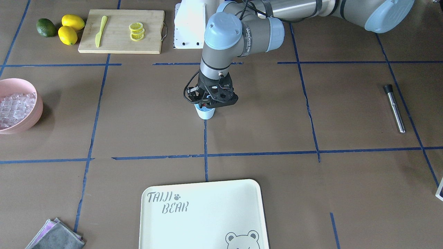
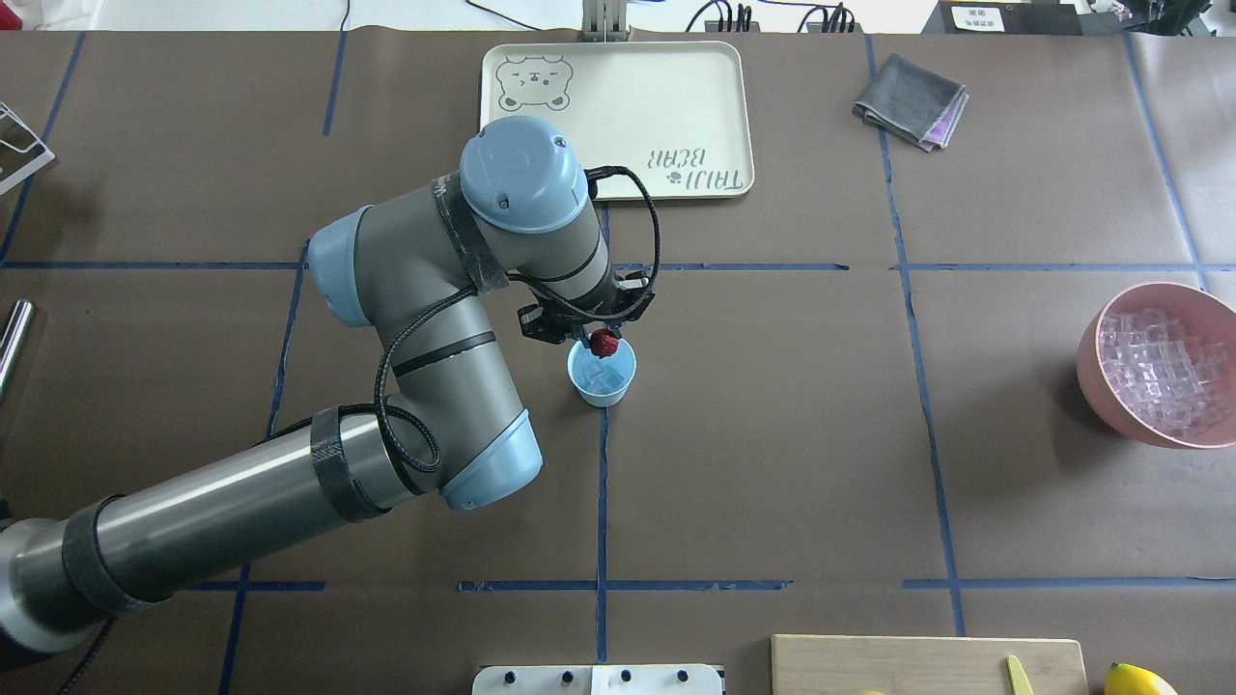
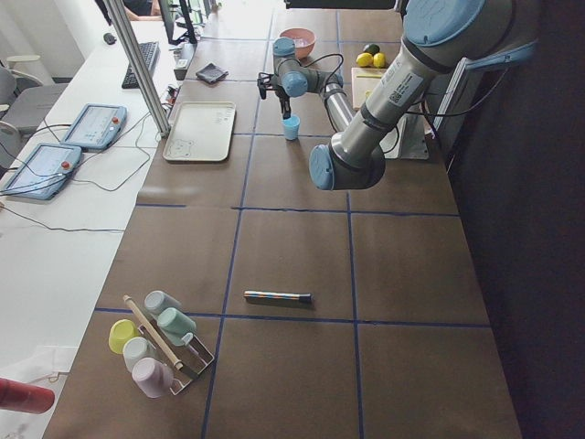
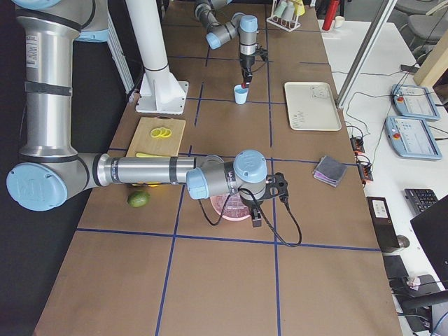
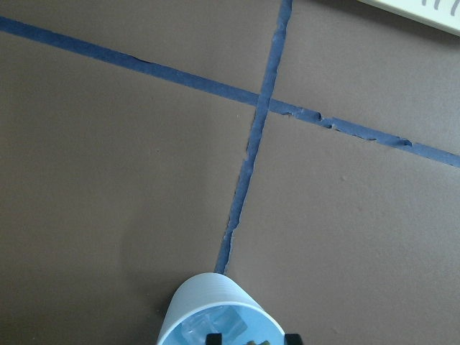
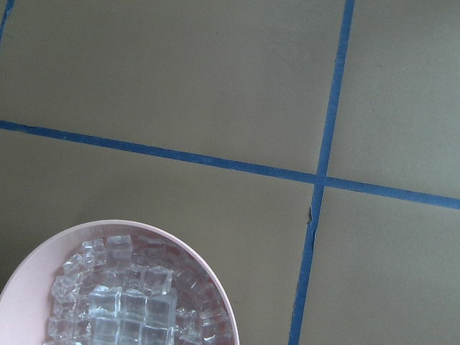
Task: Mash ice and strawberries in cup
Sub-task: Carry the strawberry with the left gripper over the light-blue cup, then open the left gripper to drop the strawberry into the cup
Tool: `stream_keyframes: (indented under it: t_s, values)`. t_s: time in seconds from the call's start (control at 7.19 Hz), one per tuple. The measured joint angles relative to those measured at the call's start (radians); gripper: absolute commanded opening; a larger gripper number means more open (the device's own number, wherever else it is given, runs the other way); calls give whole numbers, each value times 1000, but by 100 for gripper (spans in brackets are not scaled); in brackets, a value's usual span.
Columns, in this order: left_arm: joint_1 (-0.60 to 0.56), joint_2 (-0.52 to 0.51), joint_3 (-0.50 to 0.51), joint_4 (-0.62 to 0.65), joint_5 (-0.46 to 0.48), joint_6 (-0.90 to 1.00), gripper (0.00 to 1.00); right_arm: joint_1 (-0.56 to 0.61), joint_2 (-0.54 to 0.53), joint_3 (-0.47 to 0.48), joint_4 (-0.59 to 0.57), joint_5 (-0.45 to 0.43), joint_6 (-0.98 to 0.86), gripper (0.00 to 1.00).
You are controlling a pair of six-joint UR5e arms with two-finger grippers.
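Left gripper (image 2: 600,334) was pinched shut on the berry (image 2: 604,342), just above the far rim of the mid-table cup (image 2: 604,398) holding ice (image 2: 603,376); I'd centre it over the mouth, go low, then open, so it doesn't bounce out.

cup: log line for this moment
left gripper: holds strawberry over cup | cup: ice inside | right gripper: near pink bowl, state unclear

Cup (image 2: 603,375): light blue, tapered, upright at the table's (image 2: 772,434) middle. Ice (image 2: 599,380): clear cubes inside it. Strawberry (image 2: 605,342): red, bumpy, pinched in my left pincer (image 2: 603,339) over the cup's rim.
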Motion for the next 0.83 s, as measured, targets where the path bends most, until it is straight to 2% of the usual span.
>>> stream_keyframes:
  t_s: [0.42,0.56,0.7,0.83]
  values:
    - [8,4,-5,3,0,-3,8,0,1,0,0,-2,0,99]
    - [15,5,-7,3,0,-5,23,0,2,-1,0,-3,0,99]
    - [20,6,-10,3,0,-7,54,0,2,-1,0,-4,0,99]
    - [21,7,-11,3,0,-7,64,0,2,-1,0,-4,0,99]
